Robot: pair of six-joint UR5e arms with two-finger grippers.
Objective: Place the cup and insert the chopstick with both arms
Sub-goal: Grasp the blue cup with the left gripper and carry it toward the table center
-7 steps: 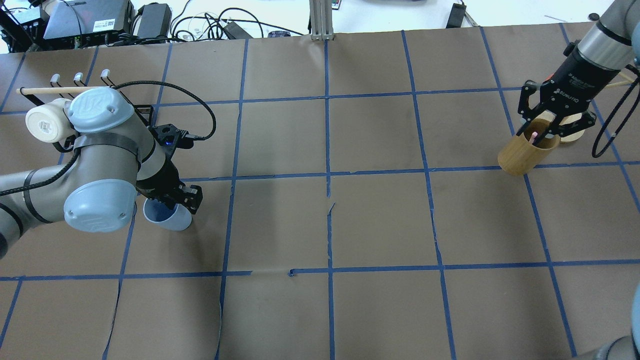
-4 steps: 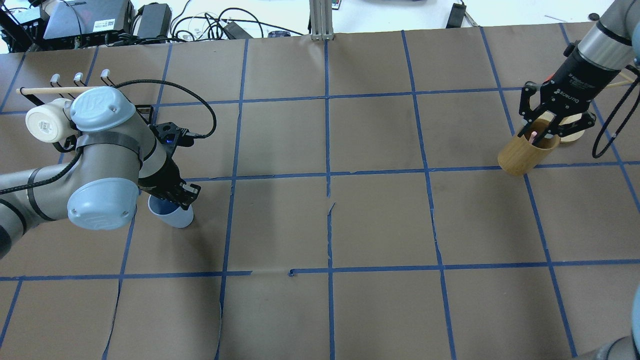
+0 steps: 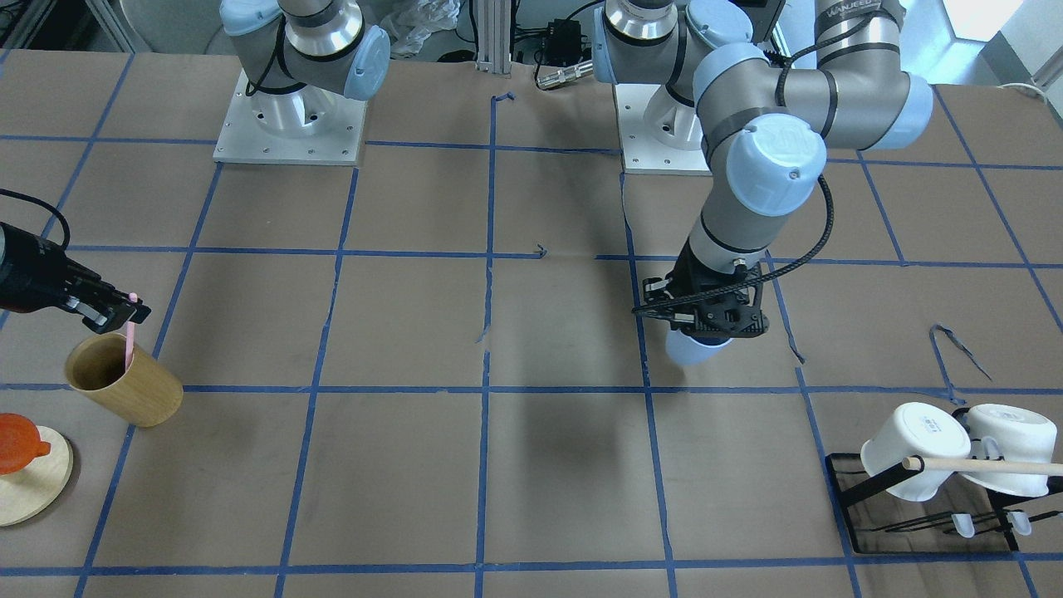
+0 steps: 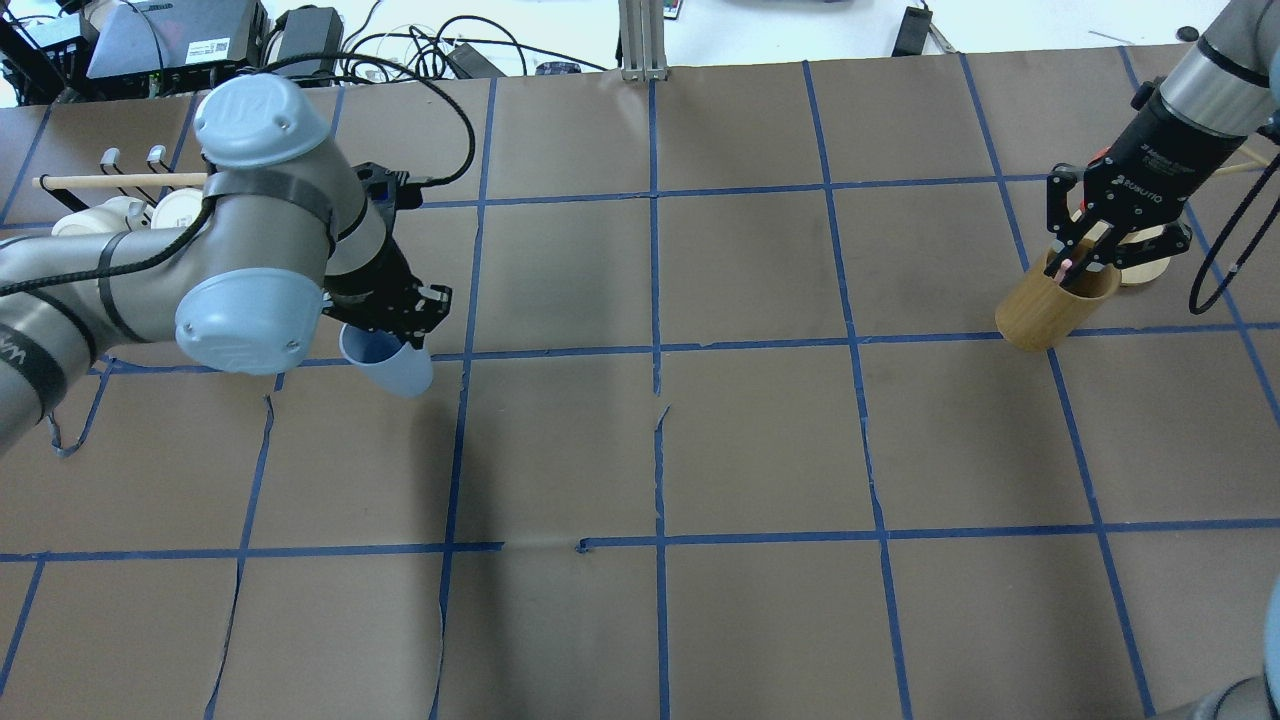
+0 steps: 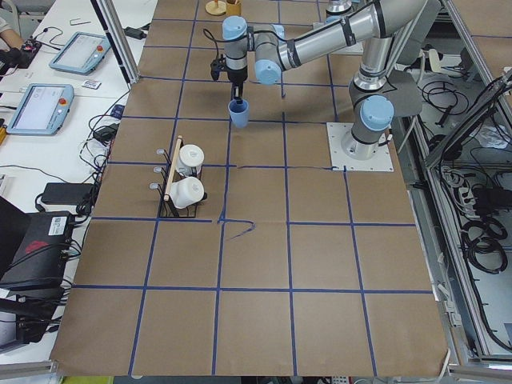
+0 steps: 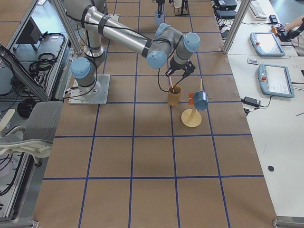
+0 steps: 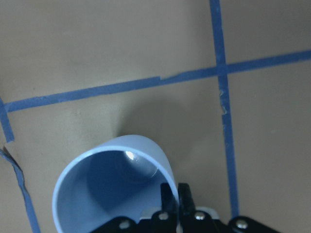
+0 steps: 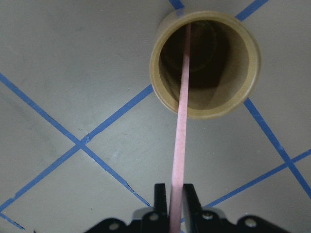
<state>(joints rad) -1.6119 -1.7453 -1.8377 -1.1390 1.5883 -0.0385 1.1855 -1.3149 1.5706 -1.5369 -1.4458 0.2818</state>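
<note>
The light-blue cup hangs slightly tilted above the table, gripped by its rim in my left gripper. It also shows in the front view and, open-mouthed, in the left wrist view, where the fingers pinch its wall. My right gripper is closing on the top of the pale-pink chopstick. The stick's lower end is still inside the tan wooden cylinder cup at the far right. The stick also shows in the front view.
A black mug rack with two white mugs and a wooden dowel stands behind my left arm. A round wooden stand with an orange piece sits beside the wooden cylinder cup. Blue tape lines grid the brown paper.
My left gripper has lifted the blue cup and carried it away from the robot and toward the table's middle. My right gripper has stayed in place, closing on the chopstick.
</note>
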